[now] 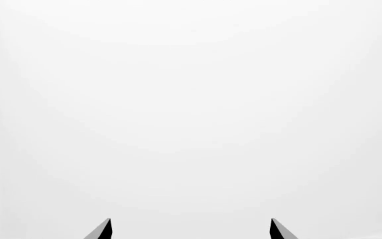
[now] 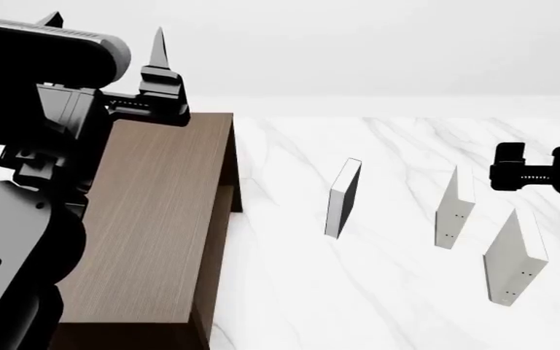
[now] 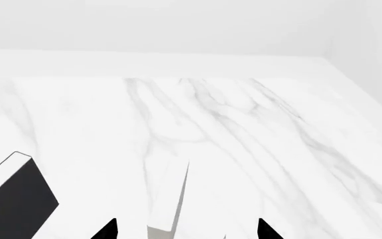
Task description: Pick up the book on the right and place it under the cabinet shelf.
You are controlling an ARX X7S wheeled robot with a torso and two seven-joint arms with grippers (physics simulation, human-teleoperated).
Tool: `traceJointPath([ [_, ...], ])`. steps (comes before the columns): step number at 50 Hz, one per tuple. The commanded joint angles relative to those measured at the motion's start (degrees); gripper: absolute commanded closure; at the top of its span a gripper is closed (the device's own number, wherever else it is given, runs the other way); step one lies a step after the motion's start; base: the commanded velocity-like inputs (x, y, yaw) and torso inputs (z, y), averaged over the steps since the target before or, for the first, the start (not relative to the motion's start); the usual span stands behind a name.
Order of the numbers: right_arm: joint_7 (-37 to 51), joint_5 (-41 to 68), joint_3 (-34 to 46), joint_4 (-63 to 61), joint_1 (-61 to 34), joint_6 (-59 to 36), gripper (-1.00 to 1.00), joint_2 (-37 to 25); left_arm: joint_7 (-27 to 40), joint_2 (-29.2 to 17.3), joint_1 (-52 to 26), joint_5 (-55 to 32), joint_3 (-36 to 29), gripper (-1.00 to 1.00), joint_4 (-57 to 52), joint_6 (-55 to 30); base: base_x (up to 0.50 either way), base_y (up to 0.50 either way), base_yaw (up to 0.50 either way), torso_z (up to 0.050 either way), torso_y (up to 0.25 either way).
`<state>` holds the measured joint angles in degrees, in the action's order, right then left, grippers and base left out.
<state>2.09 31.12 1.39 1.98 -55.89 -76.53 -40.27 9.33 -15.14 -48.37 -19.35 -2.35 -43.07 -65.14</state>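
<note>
Three books stand upright on the white marble table [image 2: 290,292]. The book [image 2: 515,255] on the right is plain white with a grey spine and two dark dots. A similar white middle book [image 2: 453,208] and a black-faced book [image 2: 343,197] stand to its left. The dark brown cabinet shelf [image 2: 154,219] stands at the left. My right gripper [image 3: 187,221] is open and empty; a white book [image 3: 167,199], apparently the middle one, shows between its fingertips, below them. My right arm [image 2: 538,173] hovers above the right books. My left gripper [image 1: 191,221] is open and empty, raised over the cabinet.
The black-faced book also shows in the right wrist view [image 3: 12,204]. The table's far edge [image 3: 177,62] meets a plain white wall. My left arm [image 2: 37,146] covers the cabinet's left side. The left wrist view shows only blank white.
</note>
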Motion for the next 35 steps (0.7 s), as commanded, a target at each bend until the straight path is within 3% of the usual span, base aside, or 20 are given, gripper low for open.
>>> traceJointPath([
  [1,0.0,-0.6,0.8,1.4,0.1,1.6,-1.00,0.2,0.2,-0.2,-0.5,-0.4,-0.1,-1.00,-0.1,-0.4,0.00,0.00,0.00,0.000,0.000],
  [35,0.7,-1.7,-0.6,2.8,9.2,6.2,-1.00,-1.4,0.9,-0.7,-0.5,-1.1,-1.1,-1.00,0.5,-0.1,0.00,0.00,0.00,0.000,0.000],
])
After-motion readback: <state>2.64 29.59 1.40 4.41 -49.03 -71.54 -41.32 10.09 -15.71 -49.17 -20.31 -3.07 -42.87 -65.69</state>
